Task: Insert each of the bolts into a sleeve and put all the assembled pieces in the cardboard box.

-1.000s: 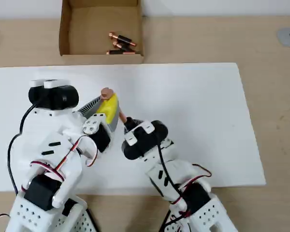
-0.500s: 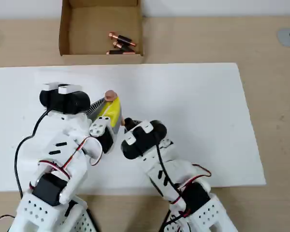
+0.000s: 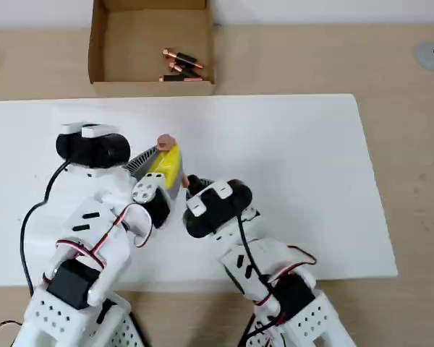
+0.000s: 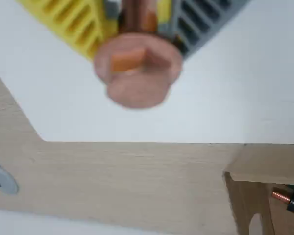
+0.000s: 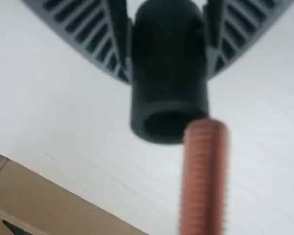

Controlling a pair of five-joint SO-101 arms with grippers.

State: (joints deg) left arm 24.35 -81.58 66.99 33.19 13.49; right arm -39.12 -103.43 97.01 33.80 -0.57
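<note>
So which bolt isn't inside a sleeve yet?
The bolt held in the left jaws above the white sheet; the other bolts lie in the cardboard box, already sleeved.

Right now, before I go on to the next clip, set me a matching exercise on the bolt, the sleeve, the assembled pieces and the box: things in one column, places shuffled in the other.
Things:
1. bolt
2. sleeve
3. assembled pieces
4. box

Places:
a. in the right gripper
b. on the wood, off the white sheet
c. in the left gripper
d. inside the box

Pairs: 1-c, 2-a, 3-d, 4-b.
</note>
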